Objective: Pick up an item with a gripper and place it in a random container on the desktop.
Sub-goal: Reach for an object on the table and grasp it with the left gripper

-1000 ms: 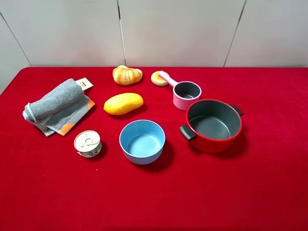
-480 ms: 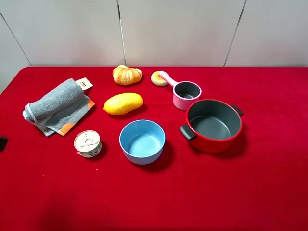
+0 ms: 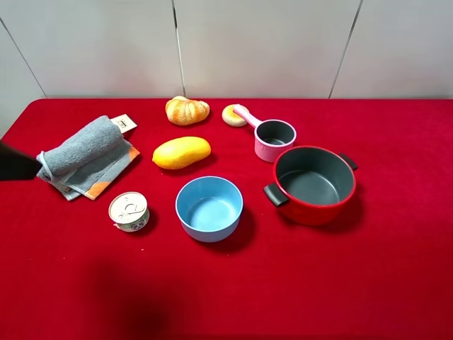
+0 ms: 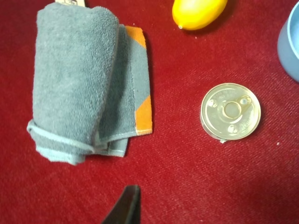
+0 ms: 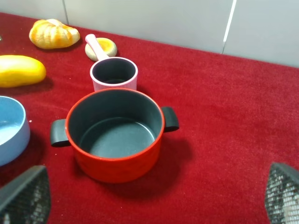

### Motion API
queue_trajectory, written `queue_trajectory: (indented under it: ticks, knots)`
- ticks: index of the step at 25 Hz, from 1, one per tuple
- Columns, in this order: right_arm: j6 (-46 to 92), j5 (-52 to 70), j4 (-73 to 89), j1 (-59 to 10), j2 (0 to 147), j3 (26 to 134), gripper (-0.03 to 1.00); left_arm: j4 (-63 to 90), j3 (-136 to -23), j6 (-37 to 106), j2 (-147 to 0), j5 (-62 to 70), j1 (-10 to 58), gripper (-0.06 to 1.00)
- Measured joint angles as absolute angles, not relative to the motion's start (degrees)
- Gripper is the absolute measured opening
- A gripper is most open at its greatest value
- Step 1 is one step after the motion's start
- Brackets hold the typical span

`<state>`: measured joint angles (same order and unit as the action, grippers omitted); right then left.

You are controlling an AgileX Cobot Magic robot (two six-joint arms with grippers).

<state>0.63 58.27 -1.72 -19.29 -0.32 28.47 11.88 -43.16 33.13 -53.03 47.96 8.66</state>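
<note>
Though your right gripper (image 5: 154, 200) gaped wide, I couldn't tell for the left gripper (image 3: 14, 161); the can (image 3: 129, 211), label unreadable, stood on the desktop (image 3: 354, 283) beside the blue bowl (image 3: 192, 227); pink saucepan (image 3: 265, 151) and red pot (image 3: 311, 212) showed bare grey insides.

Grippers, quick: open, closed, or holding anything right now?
Left gripper: cannot tell, only one fingertip in view.
Right gripper: open, empty.
</note>
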Motion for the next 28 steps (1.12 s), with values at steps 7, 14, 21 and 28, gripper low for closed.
queue_trajectory:
  ticks: [7,14,21,28]
  knots:
    - [0.63,58.27,-1.72,-19.29,-0.32,28.47,0.69,11.82,-45.36,38.61,-61.45,47.06,10.74,0.98]
    - [0.63,58.27,-1.72,-19.29,-0.32,28.47,0.69,11.82,-45.37,39.92,-68.38,44.47,15.11,0.98]
    - [0.63,58.27,-1.72,-19.29,-0.32,28.47,0.69,11.77,-45.37,39.96,-75.17,41.96,17.79,0.98]
    - [0.63,58.27,-1.72,-19.29,-0.32,28.47,0.69,11.77,-45.42,39.96,-80.95,38.6,21.46,0.98]
